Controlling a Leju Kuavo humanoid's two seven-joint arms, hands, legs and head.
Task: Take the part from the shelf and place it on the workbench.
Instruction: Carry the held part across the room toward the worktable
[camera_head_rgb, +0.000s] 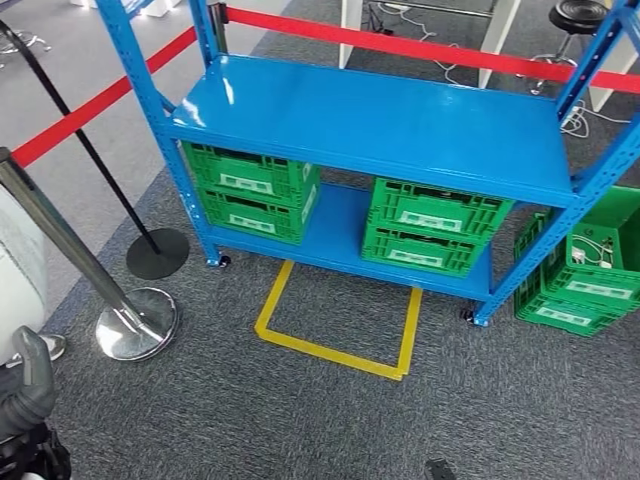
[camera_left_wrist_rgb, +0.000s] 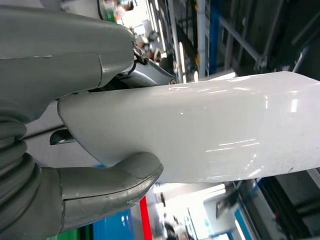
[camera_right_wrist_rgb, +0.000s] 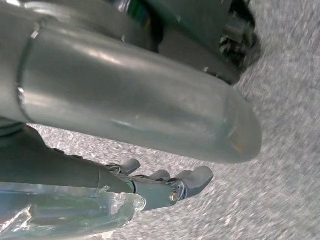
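Head view: blue shelf (camera_head_rgb: 377, 120) straight ahead on grey carpet, yellow tape square (camera_head_rgb: 340, 330) on the floor in front of it. Green crates (camera_head_rgb: 256, 190) sit on the lower level, more green crates (camera_head_rgb: 589, 270) on the floor beside its right post. Left robot hand (camera_head_rgb: 30, 385) sits at the lower left edge. Left wrist view: thumb (camera_left_wrist_rgb: 113, 185) and fingers clamp the white glossy part (camera_left_wrist_rgb: 211, 130). Right wrist view: right robot hand (camera_right_wrist_rgb: 166, 185) hangs over the carpet, fingers straight, holding nothing.
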